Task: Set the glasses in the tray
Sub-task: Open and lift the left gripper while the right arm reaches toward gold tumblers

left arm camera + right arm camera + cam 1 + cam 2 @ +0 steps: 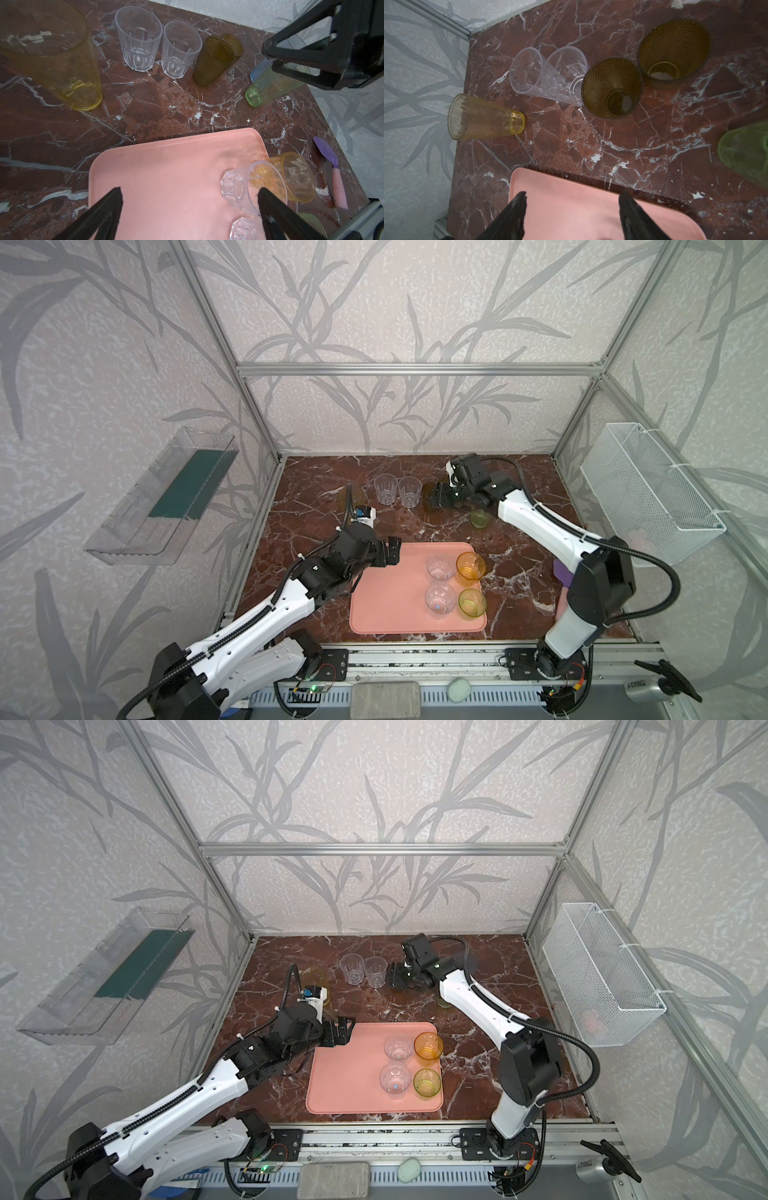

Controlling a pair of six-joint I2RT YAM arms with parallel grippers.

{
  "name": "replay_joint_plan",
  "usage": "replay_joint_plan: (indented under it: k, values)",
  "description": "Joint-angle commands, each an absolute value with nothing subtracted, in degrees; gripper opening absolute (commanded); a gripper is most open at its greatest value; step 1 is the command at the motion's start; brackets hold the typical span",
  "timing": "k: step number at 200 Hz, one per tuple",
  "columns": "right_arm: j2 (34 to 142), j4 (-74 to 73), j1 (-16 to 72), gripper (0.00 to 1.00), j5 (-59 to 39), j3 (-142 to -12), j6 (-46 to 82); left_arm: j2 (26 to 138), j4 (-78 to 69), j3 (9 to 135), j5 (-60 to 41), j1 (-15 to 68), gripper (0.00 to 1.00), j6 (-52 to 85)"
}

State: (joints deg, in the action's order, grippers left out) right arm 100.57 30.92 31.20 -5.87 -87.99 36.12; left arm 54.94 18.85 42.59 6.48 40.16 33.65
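Observation:
The pink tray (382, 605) holds two clear glasses (439, 568), an orange glass (470, 568) and a yellow-green glass (472, 603), all at its right side. On the marble behind the tray stand two clear glasses (384, 488), a tall yellow glass (483, 118), two dotted amber glasses (610, 89), a green glass (268, 87) and a blue glass (259, 69) half hidden behind it. My left gripper (190, 193) hangs open and empty over the tray's back left part. Raised above the amber glasses, my right gripper (572, 196) is open and empty.
A purple-and-pink utensil (326, 149) lies on the marble to the right of the tray. A white wire basket (648, 489) hangs on the right wall. On the left wall is a clear plastic bin (162, 497). Aluminium posts frame the table.

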Motion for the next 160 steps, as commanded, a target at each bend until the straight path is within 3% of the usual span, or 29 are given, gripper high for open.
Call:
replay_joint_plan:
  k: [1,115,160]
  values:
    - [105.26,37.1,30.5,0.64,-0.97,-94.08,34.4,52.75,19.84,41.97,10.77,39.01,0.99,31.94]
    - [119.14,47.24,27.8,0.45,4.84,-109.86,31.99,54.41,19.95,41.82,10.27,33.01,0.99,31.56]
    - [121.6,48.48,27.21,0.45,4.71,-112.38,31.73,54.43,19.34,41.56,10.41,32.35,0.99,31.4]
